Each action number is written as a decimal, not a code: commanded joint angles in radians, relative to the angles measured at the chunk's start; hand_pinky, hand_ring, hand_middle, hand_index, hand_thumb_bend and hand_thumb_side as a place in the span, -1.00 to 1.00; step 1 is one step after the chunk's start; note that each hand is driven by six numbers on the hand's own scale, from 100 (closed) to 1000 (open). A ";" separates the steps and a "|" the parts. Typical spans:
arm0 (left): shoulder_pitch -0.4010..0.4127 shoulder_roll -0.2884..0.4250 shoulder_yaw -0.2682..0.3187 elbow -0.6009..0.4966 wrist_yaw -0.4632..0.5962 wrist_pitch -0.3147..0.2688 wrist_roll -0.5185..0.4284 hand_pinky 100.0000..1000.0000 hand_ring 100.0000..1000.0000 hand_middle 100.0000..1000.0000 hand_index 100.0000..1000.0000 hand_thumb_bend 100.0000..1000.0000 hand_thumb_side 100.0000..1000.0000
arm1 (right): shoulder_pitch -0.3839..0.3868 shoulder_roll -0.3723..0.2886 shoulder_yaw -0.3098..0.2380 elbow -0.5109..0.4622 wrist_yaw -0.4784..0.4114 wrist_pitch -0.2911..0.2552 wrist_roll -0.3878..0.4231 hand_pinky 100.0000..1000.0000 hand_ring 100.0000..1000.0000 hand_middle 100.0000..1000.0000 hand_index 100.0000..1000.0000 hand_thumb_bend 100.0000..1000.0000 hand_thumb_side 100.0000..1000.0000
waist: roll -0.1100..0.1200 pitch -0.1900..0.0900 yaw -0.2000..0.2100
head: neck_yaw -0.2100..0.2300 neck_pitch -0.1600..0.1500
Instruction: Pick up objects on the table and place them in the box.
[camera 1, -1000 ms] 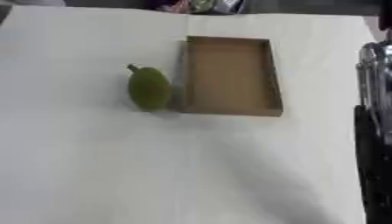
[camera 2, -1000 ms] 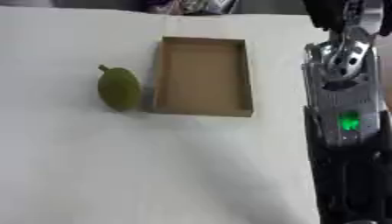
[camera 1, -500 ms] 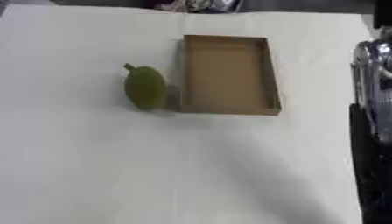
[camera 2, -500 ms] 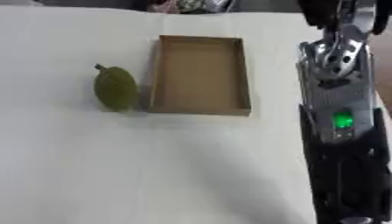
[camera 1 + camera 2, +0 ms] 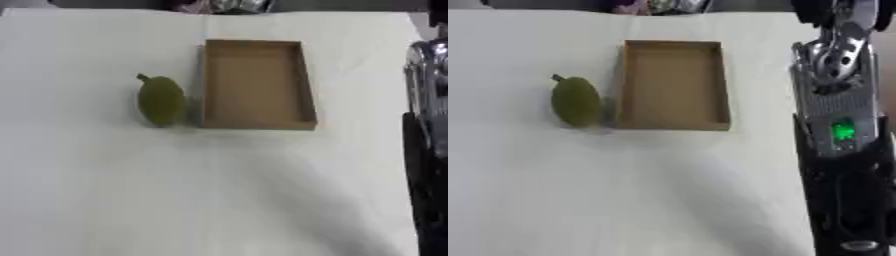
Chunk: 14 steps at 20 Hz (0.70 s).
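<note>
A green, pear-shaped fruit (image 5: 161, 101) with a short stem lies on the white table, just left of the box and close to its wall. The shallow brown cardboard box (image 5: 255, 124) is open at the top, and nothing shows inside it. My right arm (image 5: 837, 115), silver and black with a green light, runs down the right side of the right eye view, well to the right of the box. Neither view shows a hand on it. My left arm and hand do not appear at all.
The white table (image 5: 201, 200) spreads wide in front of the box and the fruit. Some mixed clutter (image 5: 219, 5) lies past the table's far edge at the top.
The whole picture has shifted a little, so the camera moved. The fruit and the box keep their places, and the right arm stays at the right side.
</note>
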State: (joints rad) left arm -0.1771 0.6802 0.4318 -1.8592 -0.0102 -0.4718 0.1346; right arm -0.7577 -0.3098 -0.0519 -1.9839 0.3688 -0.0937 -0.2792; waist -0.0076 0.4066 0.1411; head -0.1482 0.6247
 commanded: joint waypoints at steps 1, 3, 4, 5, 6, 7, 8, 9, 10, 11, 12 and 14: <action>-0.013 0.117 -0.034 0.045 -0.050 -0.021 -0.033 0.66 0.57 0.46 0.70 -1.00 -0.50 | -0.022 -0.036 -0.004 -0.016 0.010 0.008 0.002 0.28 -0.52 0.08 0.40 -1.00 0.00 | 0.008 -0.019 -0.003 | -0.002 0.004; -0.023 0.165 -0.070 0.077 -0.080 -0.025 -0.059 0.71 0.59 0.49 0.74 -1.00 -0.48 | -0.026 -0.044 -0.002 -0.016 0.012 0.009 0.004 0.28 -0.52 0.08 0.40 -1.00 0.00 | 0.011 -0.021 -0.006 | 0.001 0.004; -0.031 0.190 -0.088 0.093 -0.095 -0.027 -0.073 0.72 0.60 0.50 0.74 -1.00 -0.49 | -0.028 -0.047 -0.001 -0.016 0.013 0.010 0.006 0.28 -0.52 0.08 0.40 -1.00 0.00 | 0.012 -0.022 -0.008 | 0.002 0.004; -0.039 0.214 -0.107 0.108 -0.110 -0.031 -0.088 0.75 0.62 0.52 0.75 -1.00 -0.53 | -0.030 -0.049 0.000 -0.016 0.014 0.011 0.007 0.28 -0.52 0.08 0.40 -1.00 0.00 | 0.012 -0.023 -0.009 | 0.004 0.003; -0.049 0.238 -0.127 0.123 -0.125 -0.036 -0.102 0.76 0.63 0.54 0.76 -1.00 -0.54 | -0.032 -0.051 0.001 -0.016 0.015 0.012 0.009 0.28 -0.52 0.08 0.40 -1.00 -0.01 | 0.012 -0.024 -0.011 | 0.005 0.003; -0.058 0.262 -0.148 0.139 -0.139 -0.040 -0.117 0.78 0.64 0.56 0.78 -1.00 -0.58 | -0.034 -0.051 0.002 -0.016 0.015 0.013 0.010 0.28 -0.52 0.08 0.40 -1.00 -0.01 | 0.012 -0.024 -0.013 | 0.007 0.003; -0.068 0.286 -0.170 0.153 -0.154 -0.044 -0.131 0.80 0.66 0.58 0.78 -1.00 -0.55 | -0.036 -0.052 0.003 -0.016 0.015 0.013 0.012 0.28 -0.52 0.08 0.40 -1.00 -0.01 | 0.012 -0.025 -0.015 | 0.010 0.002; -0.080 0.311 -0.194 0.167 -0.169 -0.048 -0.147 0.80 0.66 0.58 0.78 -1.00 -0.55 | -0.039 -0.052 0.004 -0.016 0.015 0.013 0.014 0.28 -0.52 0.08 0.40 -1.00 -0.01 | 0.011 -0.025 -0.017 | 0.013 0.002; -0.091 0.337 -0.219 0.179 -0.185 -0.053 -0.163 0.82 0.68 0.58 0.78 -1.00 -0.47 | -0.041 -0.051 0.005 -0.016 0.015 0.014 0.016 0.28 -0.52 0.08 0.40 -1.00 -0.01 | 0.011 -0.026 -0.020 | 0.017 0.002; -0.103 0.362 -0.244 0.190 -0.201 -0.057 -0.178 0.82 0.68 0.59 0.78 -1.00 -0.47 | -0.042 -0.050 0.006 -0.016 0.015 0.014 0.018 0.28 -0.52 0.08 0.40 -1.00 -0.01 | 0.010 -0.026 -0.023 | 0.020 0.001; -0.115 0.378 -0.263 0.198 -0.217 -0.059 -0.193 0.82 0.68 0.59 0.79 -1.00 -0.47 | -0.043 -0.049 0.007 -0.016 0.014 0.014 0.019 0.28 -0.52 0.08 0.40 -1.00 -0.01 | 0.009 -0.026 -0.024 | 0.022 0.001; -0.137 0.401 -0.306 0.197 -0.242 -0.066 -0.224 0.87 0.72 0.61 0.81 -1.00 -0.42 | -0.047 -0.044 0.010 -0.016 0.012 0.013 0.022 0.28 -0.52 0.08 0.40 -1.00 -0.01 | 0.010 -0.026 -0.032 | 0.030 0.000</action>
State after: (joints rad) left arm -0.3014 1.0181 0.1396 -1.6614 -0.2362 -0.5337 -0.0706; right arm -0.7850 -0.3384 -0.0422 -1.9839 0.3780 -0.0795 -0.2618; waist -0.0022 0.4061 0.1069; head -0.1234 0.6247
